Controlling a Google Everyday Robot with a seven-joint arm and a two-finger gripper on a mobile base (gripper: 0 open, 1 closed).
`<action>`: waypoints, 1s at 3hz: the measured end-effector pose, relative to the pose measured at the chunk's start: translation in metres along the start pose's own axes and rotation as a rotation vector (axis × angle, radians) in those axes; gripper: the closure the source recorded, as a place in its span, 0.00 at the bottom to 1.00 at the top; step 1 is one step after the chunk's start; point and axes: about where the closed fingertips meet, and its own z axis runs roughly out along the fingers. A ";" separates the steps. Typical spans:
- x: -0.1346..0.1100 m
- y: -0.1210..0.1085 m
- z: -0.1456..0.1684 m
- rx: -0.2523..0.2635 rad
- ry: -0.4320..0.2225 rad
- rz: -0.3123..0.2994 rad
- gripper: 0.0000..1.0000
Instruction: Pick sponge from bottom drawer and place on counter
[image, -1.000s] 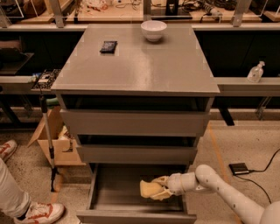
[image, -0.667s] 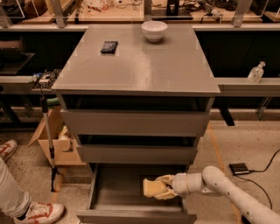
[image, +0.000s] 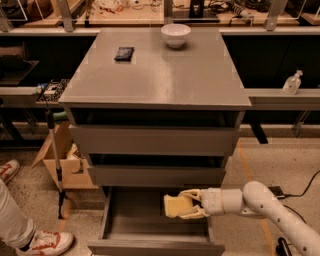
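Note:
The bottom drawer (image: 130, 235) of the grey cabinet is pulled open, a shallow grey tray. My gripper (image: 189, 204) reaches in from the right on the white arm, over the drawer's right half. It is shut on the pale yellow sponge (image: 175, 205), which it holds above the drawer floor. The yellowish fingers (image: 192, 194) close on the sponge's right side from above and below. The counter (image: 160, 70) is the cabinet's flat grey top, well above the gripper.
A white bowl (image: 175, 34) and a small black object (image: 124, 53) sit on the counter's far part. Two upper drawers (image: 155, 140) are shut above the gripper. A person's legs and shoes (image: 30, 235) stand at the lower left. A cardboard box (image: 62, 160) sits left of the cabinet.
The gripper with the sponge has shifted slightly right and lifted a little above the drawer floor. The arm has drawn back a bit.

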 end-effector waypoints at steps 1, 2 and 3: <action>-0.041 -0.010 -0.011 -0.004 0.000 -0.088 1.00; -0.047 -0.012 -0.013 -0.004 0.002 -0.099 1.00; -0.053 -0.018 -0.018 0.015 0.007 -0.125 1.00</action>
